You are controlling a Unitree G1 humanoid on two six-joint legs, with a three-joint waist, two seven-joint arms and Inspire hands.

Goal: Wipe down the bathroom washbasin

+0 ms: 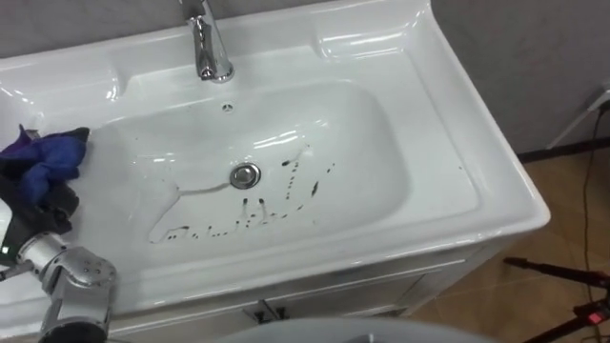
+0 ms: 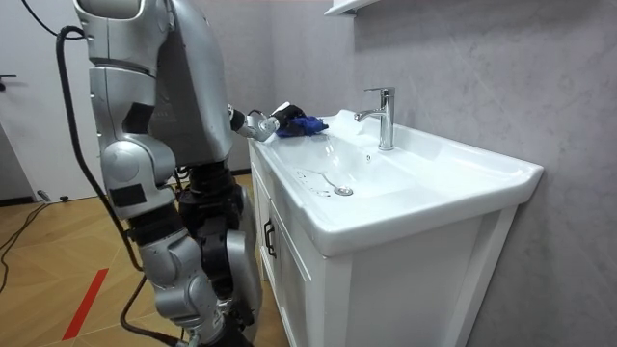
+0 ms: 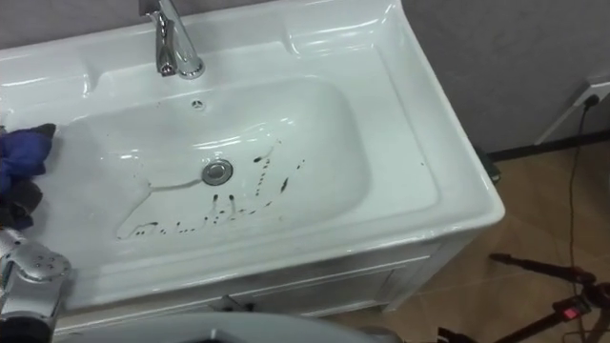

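Note:
A white basin point(image 1: 457, 143) lies before me, with dark smears point(image 1: 286, 195) and dried streaks around its metal drain point(image 1: 245, 174). On the basin's left rim lies a bunched blue cloth point(image 1: 48, 152). My left hand point(image 1: 48, 205) is at the cloth's near side, its dark fingers curled into the fabric. From the room view the same hand point(image 2: 275, 118) reaches to the cloth point(image 2: 304, 125) at the far end of the basin, and I stand upright close against the cabinet.
A chrome tap point(image 1: 205, 43) rises at the back of the basin. Below is a white cabinet point(image 2: 289, 280) with dark handles. On the wooden floor to the right are a black cable and tripod legs point(image 1: 562, 276). A grey wall runs behind.

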